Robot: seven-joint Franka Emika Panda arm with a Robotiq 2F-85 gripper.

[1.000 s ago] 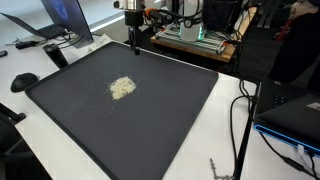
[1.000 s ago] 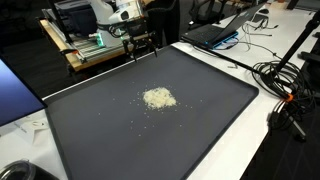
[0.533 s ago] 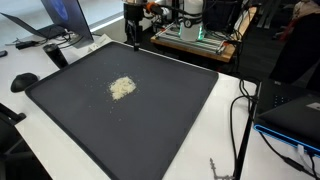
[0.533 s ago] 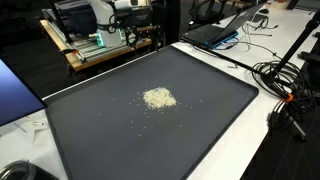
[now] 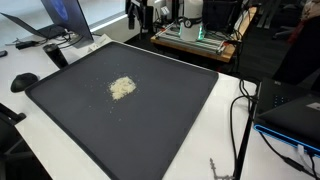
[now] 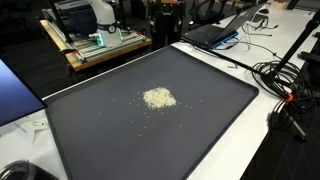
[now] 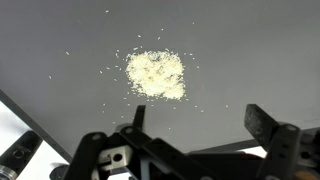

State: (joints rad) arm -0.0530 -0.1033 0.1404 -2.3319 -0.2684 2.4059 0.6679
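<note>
A small heap of pale crumbs [image 5: 122, 88] [image 6: 158, 98] lies on a large dark mat [image 5: 160, 125] [image 6: 205, 125], left of centre, with loose grains scattered around it. My gripper [image 5: 135, 15] [image 6: 165, 10] hangs high beyond the mat's far edge, well clear of the heap. In the wrist view the crumbs [image 7: 156, 75] sit in the upper middle on the mat [image 7: 250, 50]. The gripper [image 7: 200, 125] is open at the bottom edge, both black fingers [image 7: 262, 125] spread wide with nothing between them.
The mat rests on a white table [image 5: 225, 120]. A laptop [image 5: 70, 20] and a mouse [image 5: 24, 81] stand beside it. Black cables [image 6: 285, 85] and another laptop [image 6: 225, 30] lie along one side. A wooden cart with equipment [image 6: 95, 45] stands behind.
The gripper has risen and drawn back from the mat's far edge toward the top of both exterior views. Its jaws stayed open. The crumbs have not moved.
</note>
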